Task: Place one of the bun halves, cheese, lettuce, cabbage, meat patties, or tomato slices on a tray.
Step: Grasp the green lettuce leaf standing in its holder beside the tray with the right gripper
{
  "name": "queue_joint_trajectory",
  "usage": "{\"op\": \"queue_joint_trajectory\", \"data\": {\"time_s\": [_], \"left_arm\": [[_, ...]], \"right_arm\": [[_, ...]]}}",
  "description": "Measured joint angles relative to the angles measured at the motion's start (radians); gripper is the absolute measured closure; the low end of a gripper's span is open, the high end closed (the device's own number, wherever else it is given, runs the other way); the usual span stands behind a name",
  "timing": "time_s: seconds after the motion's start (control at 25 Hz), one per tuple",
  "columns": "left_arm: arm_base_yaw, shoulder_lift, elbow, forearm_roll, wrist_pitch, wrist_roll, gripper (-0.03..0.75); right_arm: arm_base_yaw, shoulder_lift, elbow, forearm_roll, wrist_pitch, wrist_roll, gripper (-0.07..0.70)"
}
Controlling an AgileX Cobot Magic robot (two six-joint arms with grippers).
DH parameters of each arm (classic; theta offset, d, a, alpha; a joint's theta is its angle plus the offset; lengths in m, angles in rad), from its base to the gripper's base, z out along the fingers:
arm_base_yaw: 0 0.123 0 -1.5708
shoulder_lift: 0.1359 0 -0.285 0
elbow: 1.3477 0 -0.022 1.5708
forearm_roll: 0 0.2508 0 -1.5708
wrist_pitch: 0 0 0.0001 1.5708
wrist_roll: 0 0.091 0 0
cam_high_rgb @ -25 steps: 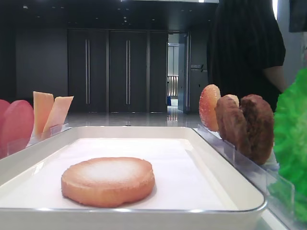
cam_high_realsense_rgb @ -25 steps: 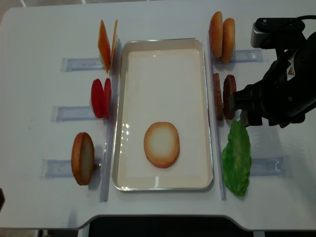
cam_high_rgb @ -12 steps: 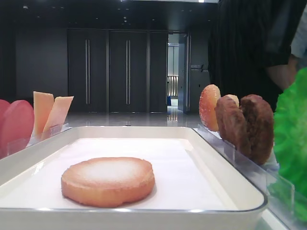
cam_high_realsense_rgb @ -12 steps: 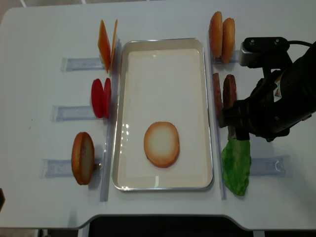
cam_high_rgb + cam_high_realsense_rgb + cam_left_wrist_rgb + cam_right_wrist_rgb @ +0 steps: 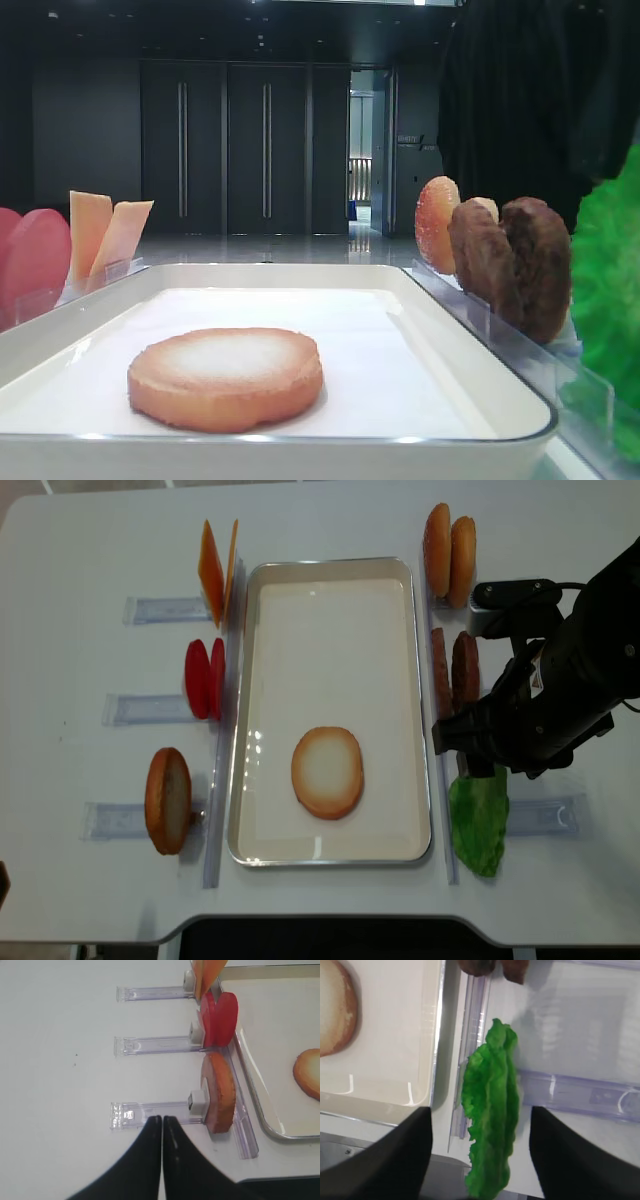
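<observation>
Above lettuce (image 5: pixel 490 1125), right pincer (image 5: pixel 480 1135) part open

A white counter (image 5: pixel 90 900) is seen, with clear plastic holder strips (image 5: pixel 150 709) laid on it. Dark double doors (image 5: pixel 225 150) are seen behind it.

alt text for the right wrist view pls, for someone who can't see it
The open right gripper, its two dark fingers apart at the bottom corners, hangs over a ruffled green lettuce leaf standing on edge in a clear holder. To the left is the white tray with a bun half at its edge; two meat patties peek in at the top.
</observation>
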Motion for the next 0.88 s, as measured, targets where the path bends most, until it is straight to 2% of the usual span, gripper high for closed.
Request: {"op": "queue_joint_trajectory", "data": {"time_s": [0.08, 0.2, 0.44, 0.68, 0.88], "left_arm": [[0.0, 0.0, 0.0, 0.0, 0.0, 0.0, 0.722], [0.0, 0.0, 0.0, 0.0, 0.0, 0.0, 0.722], [0.0, 0.0, 0.0, 0.0, 0.0, 0.0, 0.722], [0.0, 0.0, 0.0, 0.0, 0.0, 0.0, 0.722], [0.0, 0.0, 0.0, 0.0, 0.0, 0.0, 0.722]], "right_arm": [[0.0, 0.0, 0.0, -0.003, 0.015, 0.0, 0.258], [0.002, 0.0, 0.0, -0.008, 0.028, 0.0, 0.349], [0.003, 0.0, 0.0, -0.012, 0.045, 0.0, 0.593], [0.003, 0.0, -0.002, -0.015, 0.07, 0.0, 0.594], [0.003, 0.001, -0.065, -0.015, 0.145, 0.0, 0.601]]}}
